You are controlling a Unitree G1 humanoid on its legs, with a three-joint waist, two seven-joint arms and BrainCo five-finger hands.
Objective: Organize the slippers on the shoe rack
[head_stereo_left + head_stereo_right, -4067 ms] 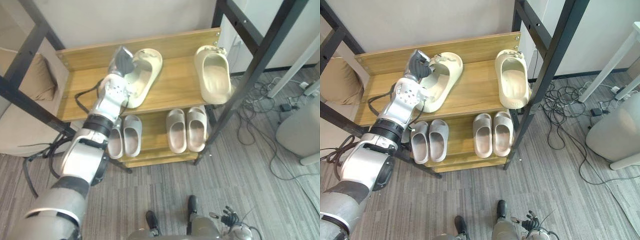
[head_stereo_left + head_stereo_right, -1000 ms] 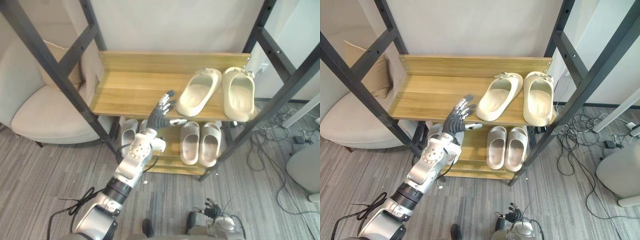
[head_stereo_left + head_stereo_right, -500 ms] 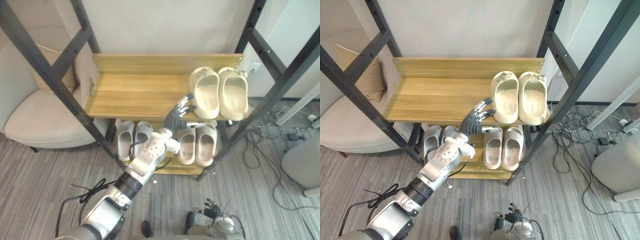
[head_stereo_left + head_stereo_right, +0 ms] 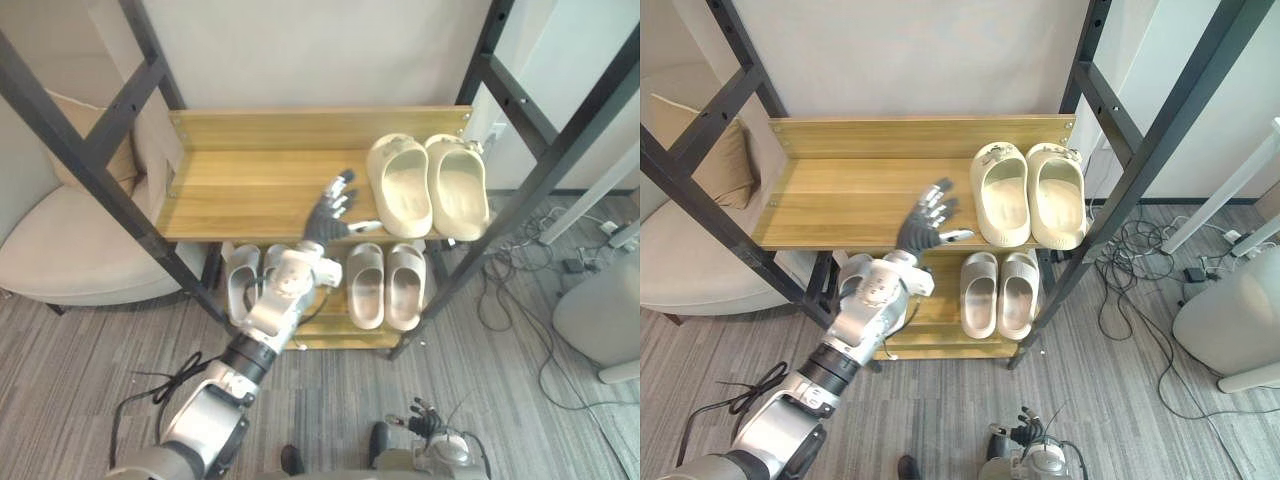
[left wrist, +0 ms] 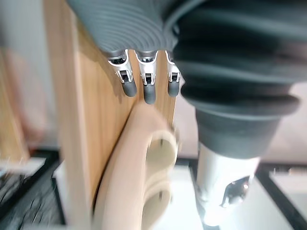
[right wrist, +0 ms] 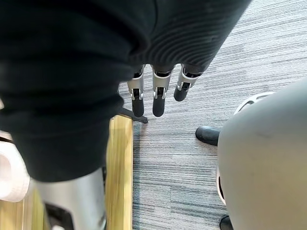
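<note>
Cream slippers [image 4: 399,188]: side by side, upper right of top shelf [image 4: 250,190]; the left one, angled earlier, is now straight.
Left hand [image 4: 328,218]: fingers spread, empty, drawn back just left of the pair.
Right hand [image 6: 156,93]: fingers straight, over floor [image 6: 192,158].

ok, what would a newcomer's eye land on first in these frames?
The pair of cream slippers stands out, set side by side at the right end of the top shelf. Just left of them the left hand hovers at the shelf's front edge, fingers open, holding nothing. Two pairs of grey slippers sit on the lower shelf.
</note>
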